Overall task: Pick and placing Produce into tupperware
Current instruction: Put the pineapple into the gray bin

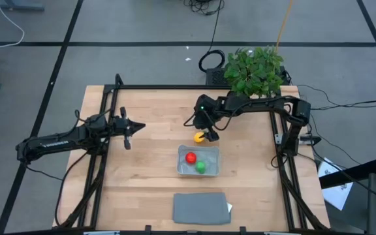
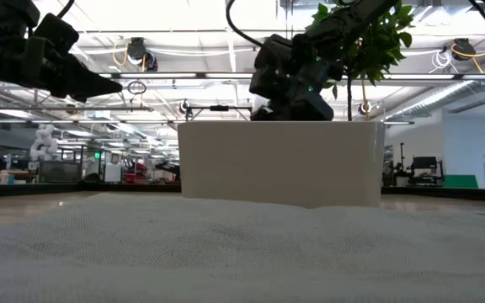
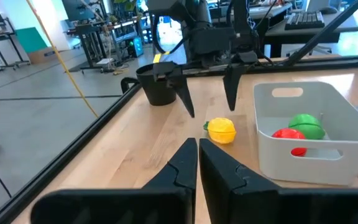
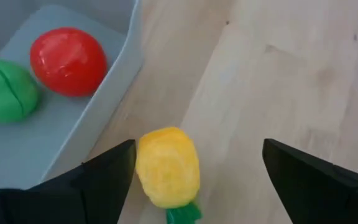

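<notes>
Yellow was the odd one out here: the yellow piece (image 4: pixel 167 165) with its green tip lay on the bare wood of the table (image 1: pixel 142 170), just outside the tupperware (image 1: pixel 212 170), right beside its wall. You had your right gripper (image 4: pixel 194 171) hanging over it with the fingers wide apart, one finger (image 4: pixel 104 174) on the container side and nearly touching the piece, the other finger (image 4: pixel 319 180) well off on the far side with plain wood in between. So the piece sat off-centre between them, and nothing was clamped. My guess is you lined up that way because the tupperware wall crowds that side, so the near finger had to slip into the narrow gap between wall and piece.

Your left gripper (image 3: pixel 197 168) was parked away from the action, off the table surface, fingers pressed together and holding nothing, pointing across toward the container. Looks like it was just waiting so it wouldn't get in the way.

Quick count: three produce pieces in total. Two were already inside the tupperware, the red piece (image 1: pixel 190 157) and the green piece (image 1: pixel 201 167), sitting side by side. One, the yellow, was not in yet. One tupperware, one flat grey cloth (image 1: pixel 201 207) lying apart on the table, one potted plant (image 1: pixel 253 68) at the far edge behind your right arm.
</notes>
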Robot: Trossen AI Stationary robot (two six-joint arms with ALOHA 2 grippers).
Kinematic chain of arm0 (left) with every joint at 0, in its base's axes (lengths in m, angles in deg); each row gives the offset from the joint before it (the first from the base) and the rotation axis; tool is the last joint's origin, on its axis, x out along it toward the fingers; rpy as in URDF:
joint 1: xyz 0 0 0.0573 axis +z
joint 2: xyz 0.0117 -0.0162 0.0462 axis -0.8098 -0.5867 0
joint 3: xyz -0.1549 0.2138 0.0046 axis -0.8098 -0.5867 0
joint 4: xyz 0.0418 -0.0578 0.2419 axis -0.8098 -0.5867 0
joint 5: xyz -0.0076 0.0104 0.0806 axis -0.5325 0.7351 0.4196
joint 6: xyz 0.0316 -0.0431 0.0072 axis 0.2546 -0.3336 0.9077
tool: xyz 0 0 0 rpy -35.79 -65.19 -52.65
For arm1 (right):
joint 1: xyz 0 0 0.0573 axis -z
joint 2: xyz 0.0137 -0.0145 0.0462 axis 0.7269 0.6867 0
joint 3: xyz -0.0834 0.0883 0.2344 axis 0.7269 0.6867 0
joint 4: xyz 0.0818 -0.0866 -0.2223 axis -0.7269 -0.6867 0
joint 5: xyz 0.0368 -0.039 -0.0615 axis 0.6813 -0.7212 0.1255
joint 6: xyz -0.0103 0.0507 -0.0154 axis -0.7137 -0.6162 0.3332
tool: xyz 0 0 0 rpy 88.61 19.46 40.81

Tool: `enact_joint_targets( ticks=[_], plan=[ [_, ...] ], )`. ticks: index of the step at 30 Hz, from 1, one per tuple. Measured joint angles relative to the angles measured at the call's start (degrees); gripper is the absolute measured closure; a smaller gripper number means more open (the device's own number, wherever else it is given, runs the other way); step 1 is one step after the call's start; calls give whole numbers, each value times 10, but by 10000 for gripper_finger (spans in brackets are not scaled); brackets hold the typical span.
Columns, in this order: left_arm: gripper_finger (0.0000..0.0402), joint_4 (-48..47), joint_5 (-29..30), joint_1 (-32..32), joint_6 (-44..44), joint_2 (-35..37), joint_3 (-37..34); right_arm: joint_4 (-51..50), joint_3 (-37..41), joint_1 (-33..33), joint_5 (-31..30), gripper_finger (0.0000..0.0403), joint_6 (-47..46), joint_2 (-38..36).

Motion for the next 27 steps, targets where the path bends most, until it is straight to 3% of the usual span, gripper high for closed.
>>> enact_joint_targets(
  ticks=[6, 27],
  plan=[
    [380, -4, 0, 0, 4, 0, 0, -19, 0, -1, 44, 60, 14, 0],
    [380, -15, 0, 0, 1, 0, 0, -5, 10, -8, 26, 60, 49, 7]
  ],
)
